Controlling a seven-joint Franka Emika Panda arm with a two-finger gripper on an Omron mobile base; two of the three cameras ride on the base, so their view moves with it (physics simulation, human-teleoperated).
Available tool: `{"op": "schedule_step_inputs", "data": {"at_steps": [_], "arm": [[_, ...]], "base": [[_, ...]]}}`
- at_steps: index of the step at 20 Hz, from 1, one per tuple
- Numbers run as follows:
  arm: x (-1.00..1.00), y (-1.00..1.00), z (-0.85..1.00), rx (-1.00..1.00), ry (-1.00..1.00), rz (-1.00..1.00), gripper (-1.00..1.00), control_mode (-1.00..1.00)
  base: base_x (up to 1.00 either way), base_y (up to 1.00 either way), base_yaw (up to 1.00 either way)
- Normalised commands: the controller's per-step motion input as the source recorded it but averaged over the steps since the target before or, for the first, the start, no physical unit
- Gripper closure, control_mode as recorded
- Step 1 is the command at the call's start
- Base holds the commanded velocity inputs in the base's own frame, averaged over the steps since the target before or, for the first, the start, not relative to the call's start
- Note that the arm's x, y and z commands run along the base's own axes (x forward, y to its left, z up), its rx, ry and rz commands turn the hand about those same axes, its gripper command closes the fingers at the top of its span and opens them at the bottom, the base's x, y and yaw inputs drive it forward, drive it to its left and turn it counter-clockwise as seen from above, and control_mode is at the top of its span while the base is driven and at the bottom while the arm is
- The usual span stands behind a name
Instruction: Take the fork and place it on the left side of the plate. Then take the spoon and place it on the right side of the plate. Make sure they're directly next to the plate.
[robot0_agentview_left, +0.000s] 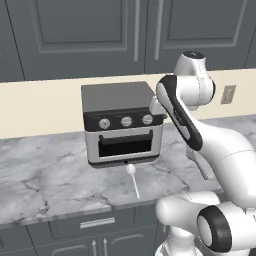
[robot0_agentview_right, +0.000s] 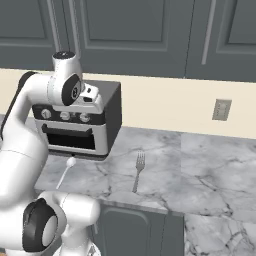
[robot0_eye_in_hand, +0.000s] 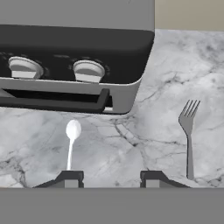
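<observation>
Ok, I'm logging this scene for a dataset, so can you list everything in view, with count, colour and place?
fork: one, grey metal, flat on the marble counter to the right of the toaster oven, tines toward the wall.
spoon: one, pale silvery white, on the counter just in front of the oven, bowl toward it.
toaster oven: one, grey and black with three knobs, at the back of the counter.
counter: one, grey-veined marble, over dark grey drawers.
upper cabinets: dark grey, above a cream wall.
wall outlet: one, beige, on the wall.
arm: one, white with dark joints.
claw: one, dark tips apart, above the counter's front, holding nothing.
</observation>
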Motion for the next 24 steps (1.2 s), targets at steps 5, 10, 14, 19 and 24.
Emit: {"op": "schedule_step_inputs", "data": {"at_steps": [5, 10, 14, 19, 24], "arm": [[-0.10, 0.01, 0.00, 0.00, 0.00, 0.00, -1.00, -1.00], [-0.17, 0.22, -0.01, 0.00, 0.01, 0.00, -1.00, -1.00], [-0.25, 0.38, -0.11, 0.00, 0.03, 0.00, -1.00, -1.00], [-0.52, 0.03, -0.14, 0.00, 0.00, 0.00, -1.00, -1.00], [-0.59, -0.16, -0.26, 0.00, 0.00, 0.00, -1.00, -1.00]], "base": [[0.00, 0.00, 0.00], [0.00, 0.00, 0.00], [0.00, 0.00, 0.00], [0.00, 0.00, 0.00], [0.00, 0.00, 0.00]]}}
